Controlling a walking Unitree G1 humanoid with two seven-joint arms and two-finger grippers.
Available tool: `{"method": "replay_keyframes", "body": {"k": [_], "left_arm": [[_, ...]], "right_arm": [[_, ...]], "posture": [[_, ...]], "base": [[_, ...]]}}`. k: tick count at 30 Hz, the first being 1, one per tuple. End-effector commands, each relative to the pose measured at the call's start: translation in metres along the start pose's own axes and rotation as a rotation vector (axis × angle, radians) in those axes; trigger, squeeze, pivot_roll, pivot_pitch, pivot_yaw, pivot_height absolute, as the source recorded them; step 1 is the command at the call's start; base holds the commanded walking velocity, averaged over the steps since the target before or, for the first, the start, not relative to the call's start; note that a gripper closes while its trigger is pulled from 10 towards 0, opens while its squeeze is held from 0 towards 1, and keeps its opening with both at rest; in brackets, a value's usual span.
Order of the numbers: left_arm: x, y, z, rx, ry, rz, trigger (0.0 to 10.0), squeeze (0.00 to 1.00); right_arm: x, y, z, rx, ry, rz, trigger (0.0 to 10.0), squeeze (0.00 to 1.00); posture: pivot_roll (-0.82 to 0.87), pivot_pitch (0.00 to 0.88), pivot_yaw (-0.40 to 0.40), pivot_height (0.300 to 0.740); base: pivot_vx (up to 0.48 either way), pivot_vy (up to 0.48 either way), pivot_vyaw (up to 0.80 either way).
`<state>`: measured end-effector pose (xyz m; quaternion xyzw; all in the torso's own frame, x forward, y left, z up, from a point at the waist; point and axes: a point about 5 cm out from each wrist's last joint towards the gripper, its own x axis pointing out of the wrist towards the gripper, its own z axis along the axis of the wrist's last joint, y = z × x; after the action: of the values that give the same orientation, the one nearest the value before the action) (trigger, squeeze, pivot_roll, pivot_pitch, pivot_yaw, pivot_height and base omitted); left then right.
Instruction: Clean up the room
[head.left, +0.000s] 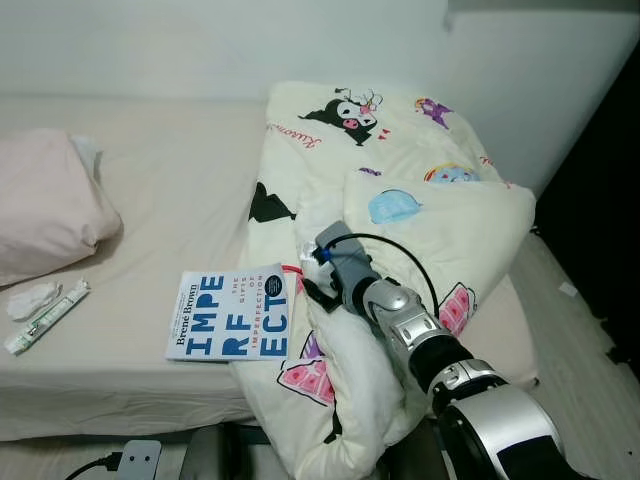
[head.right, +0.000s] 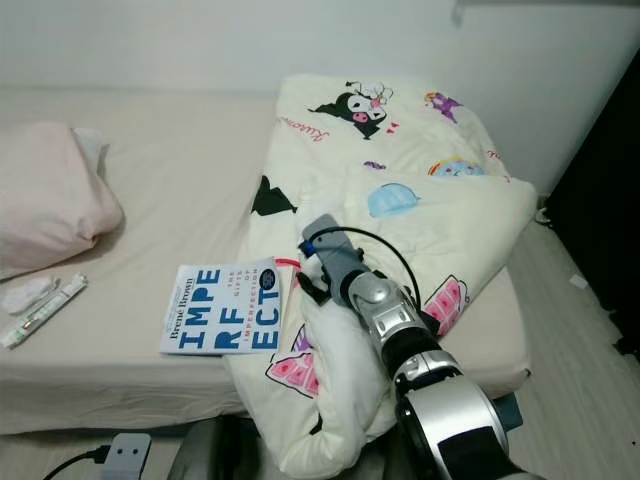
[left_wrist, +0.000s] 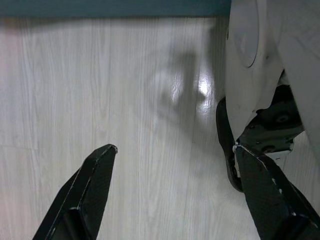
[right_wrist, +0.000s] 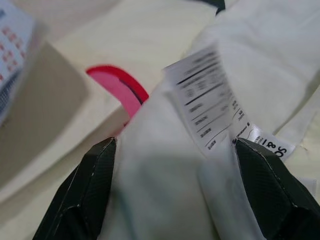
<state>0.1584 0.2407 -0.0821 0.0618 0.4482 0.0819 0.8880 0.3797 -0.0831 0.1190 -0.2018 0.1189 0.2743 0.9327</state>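
My right tool has its fingers spread wide around a bunched fold of the quilt, cloth filling the gap; I cannot tell if it grips. A white care tag sewn on that fold carries small print too blurred to read. The quilt, printed with cartoon figures, lies heaped over the bed's right half and hangs over its front edge. Just left of the quilt lies a book reading "Brené Brown" and "IMPERFECT". Further left lie a tube, a crumpled tissue and a pink pillow. My left tool hangs wide apart above pale floor.
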Motion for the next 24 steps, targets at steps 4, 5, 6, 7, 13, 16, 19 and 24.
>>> {"method": "replay_keyframes", "body": {"k": [4, 5, 6, 7, 13, 16, 19, 24], "left_arm": [[-0.002, 0.001, -0.008, 0.005, 0.019, -0.004, 10.0, 0.0], [-0.002, 0.001, -0.008, 0.003, 0.02, -0.004, 10.0, 0.0], [-0.002, 0.0, -0.008, 0.002, 0.022, -0.004, 10.0, 0.0], [-0.002, 0.0, -0.008, 0.002, 0.022, -0.004, 10.0, 0.0], [-0.002, -0.004, -0.009, 0.001, 0.031, -0.011, 10.0, 0.0], [-0.001, -0.005, -0.009, 0.0, 0.034, -0.014, 10.0, 0.0], [-0.001, -0.007, -0.007, -0.002, 0.035, -0.016, 10.0, 0.0], [-0.001, -0.007, -0.006, -0.004, 0.035, -0.017, 10.0, 0.0]], "right_arm": [[0.001, -0.005, -0.002, -0.199, 0.121, -0.017, 10.0, 0.0], [0.0, -0.012, 0.002, -0.238, 0.13, -0.057, 10.0, 0.0], [-0.002, -0.023, 0.006, -0.264, 0.138, -0.122, 10.0, 0.0], [-0.002, -0.023, 0.006, -0.264, 0.138, -0.122, 10.0, 0.0], [-0.012, -0.062, 0.022, -0.354, 0.154, -0.336, 10.0, 0.0], [-0.017, -0.072, 0.019, -0.36, 0.192, -0.374, 10.0, 0.0], [-0.023, -0.078, 0.005, -0.326, 0.272, -0.373, 10.0, 0.0], [-0.028, -0.081, -0.01, -0.163, 0.314, -0.385, 10.0, 0.0]], "posture": [[0.08, 0.187, -0.053, 0.51], [0.08, 0.187, -0.053, 0.51], [0.08, 0.187, -0.055, 0.51], [0.08, 0.187, -0.055, 0.51], [0.06, 0.177, -0.053, 0.51], [0.05, 0.164, -0.055, 0.51], [0.05, 0.159, -0.055, 0.51], [0.05, 0.153, -0.055, 0.51]], "base": [[0.0, 0.0, 0.0], [0.0, 0.0, 0.0], [0.0, 0.0, 0.0], [0.0, 0.0, 0.0], [0.0, 0.0, 0.0], [0.0, 0.0, 0.0], [0.0, 0.0, 0.0], [0.0, 0.0, 0.0]]}}
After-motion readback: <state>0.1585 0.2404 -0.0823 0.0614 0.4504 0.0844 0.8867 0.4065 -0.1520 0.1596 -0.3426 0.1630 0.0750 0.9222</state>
